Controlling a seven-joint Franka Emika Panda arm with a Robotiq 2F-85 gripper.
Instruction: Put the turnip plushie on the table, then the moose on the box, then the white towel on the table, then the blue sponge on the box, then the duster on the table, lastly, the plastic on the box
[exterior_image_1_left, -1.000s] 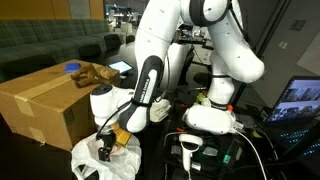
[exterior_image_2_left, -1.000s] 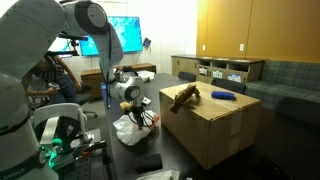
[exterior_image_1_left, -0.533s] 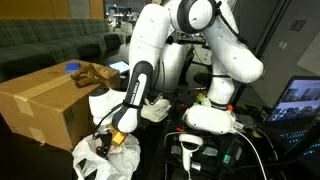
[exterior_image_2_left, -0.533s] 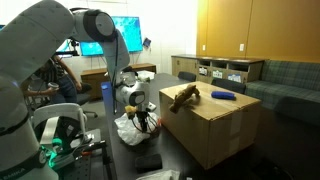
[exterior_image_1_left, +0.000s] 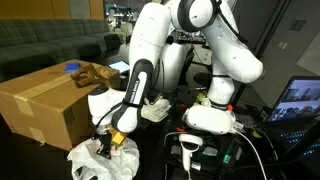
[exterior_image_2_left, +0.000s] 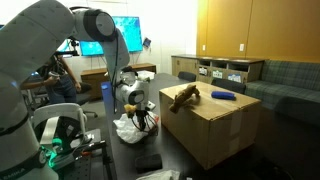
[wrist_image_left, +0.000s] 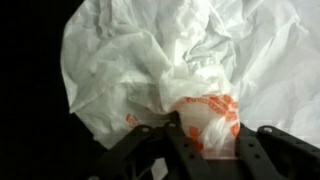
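**Kid:** Where is the plastic?

**Helper:** The plastic (wrist_image_left: 150, 70) is a white crinkly bag with a bit of orange print. It lies in a heap on the dark bench (exterior_image_2_left: 170, 160), just beside the box (exterior_image_2_left: 215, 125).

**Kid:** What are the jaws doing?

**Helper:** They are down in the heap. In the wrist view, a bunch of the bag with the orange print fills the gap between the two dark fingers (wrist_image_left: 172, 145). So the jaws are squeezed on the plastic.

**Kid:** Is the bag up in the air?

**Helper:** No. In both exterior views the heap sits on the bench.

**Kid:** What is on the box?

**Helper:** The brown moose (exterior_image_2_left: 183, 96) lies on top. The blue sponge (exterior_image_2_left: 222, 95) is on top too, near the moose.

**Kid:** And the arm?

**Helper:** The white arm (exterior_image_1_left: 135, 90) bends down to the bag, next to the side of the box.
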